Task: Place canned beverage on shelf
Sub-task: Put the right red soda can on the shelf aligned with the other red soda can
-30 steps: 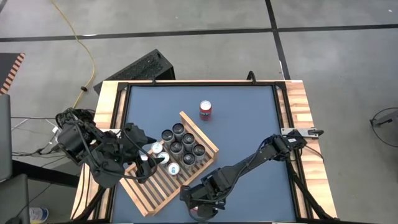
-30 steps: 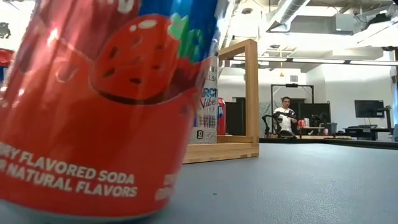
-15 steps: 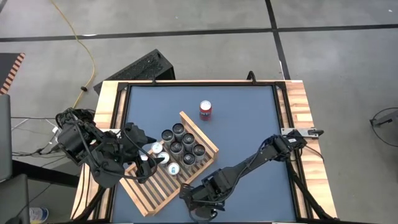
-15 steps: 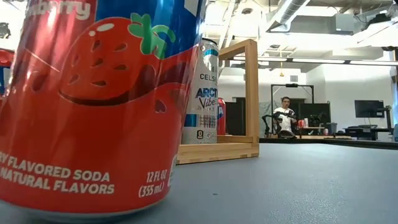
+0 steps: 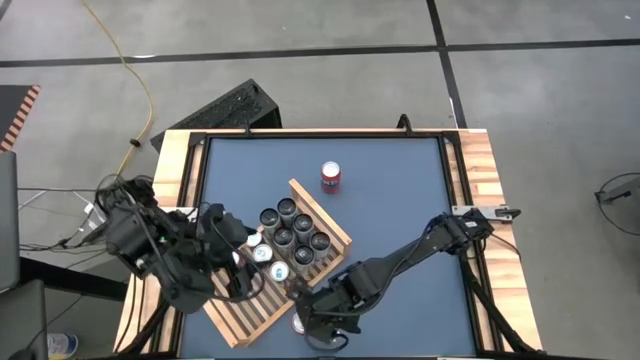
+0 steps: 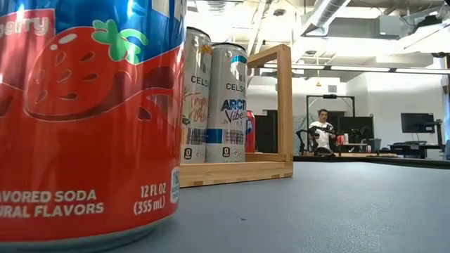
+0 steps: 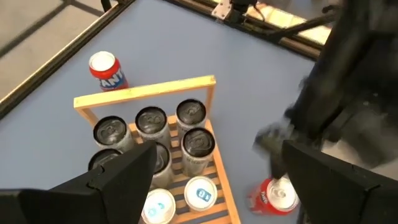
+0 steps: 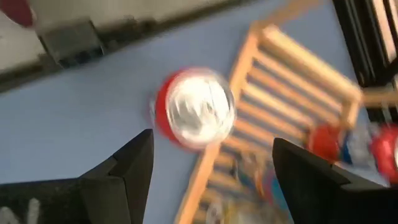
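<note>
Strawberry can beside shelf, apparently under right pincer.

Strawberry soda can cropped by frame edges in low view, right wrist view motion-blurred, distant seated person indistinct.

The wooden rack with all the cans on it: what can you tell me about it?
The wooden rack is a large flat rectangle of light wood, with many parallel slats and a raised frame at its far end. It lies on the blue table, turned at an angle to the edges. Upright cans crowd the framed end, and the slats nearer the front are bare. The left hand is above it. A red can stands on the table beside its edge.
</note>
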Controlling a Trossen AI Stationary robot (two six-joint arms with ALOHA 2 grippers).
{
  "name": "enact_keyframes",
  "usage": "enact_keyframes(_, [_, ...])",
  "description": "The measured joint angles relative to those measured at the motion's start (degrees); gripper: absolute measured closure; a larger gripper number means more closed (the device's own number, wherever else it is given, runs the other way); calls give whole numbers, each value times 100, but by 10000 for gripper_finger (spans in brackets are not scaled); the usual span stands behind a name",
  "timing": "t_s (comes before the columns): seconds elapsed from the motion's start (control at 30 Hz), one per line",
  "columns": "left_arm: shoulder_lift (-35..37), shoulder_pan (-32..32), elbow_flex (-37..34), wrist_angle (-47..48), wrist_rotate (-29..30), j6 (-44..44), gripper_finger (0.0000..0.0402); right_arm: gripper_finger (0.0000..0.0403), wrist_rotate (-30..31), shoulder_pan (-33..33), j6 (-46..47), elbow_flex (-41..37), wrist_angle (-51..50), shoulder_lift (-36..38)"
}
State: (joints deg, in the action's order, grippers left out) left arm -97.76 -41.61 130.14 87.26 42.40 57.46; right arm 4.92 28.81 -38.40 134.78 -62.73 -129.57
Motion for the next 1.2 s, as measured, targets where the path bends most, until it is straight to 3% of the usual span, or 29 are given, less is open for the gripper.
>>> enact_keyframes(0.13, [-13,-292,-481,-253,340,136,68,116,106,45,532,-5,-310,714])
enact_keyframes(0.27, [-13,-599,-1271,-789,319,598,68,116,181,34,1333,7,-719,1459])
enact_keyframes(0.53, [-20,-612,-3382,-4109,-191,-65,68,116,1449,20,2262,0,-2218,2108])
enact_keyframes(0.67, [-20,-463,-4054,-5064,-665,-325,68,116,1579,-251,2486,-7,-2744,2235])
enact_keyframes(0.87, [-74,-66,-4381,-5460,-1841,-568,68,116,1581,-707,2747,0,-2723,2865])
enact_keyframes(1.2, [-244,37,-4364,-5495,-2128,-1395,68,116,1581,-786,3635,-4,-2725,3740])
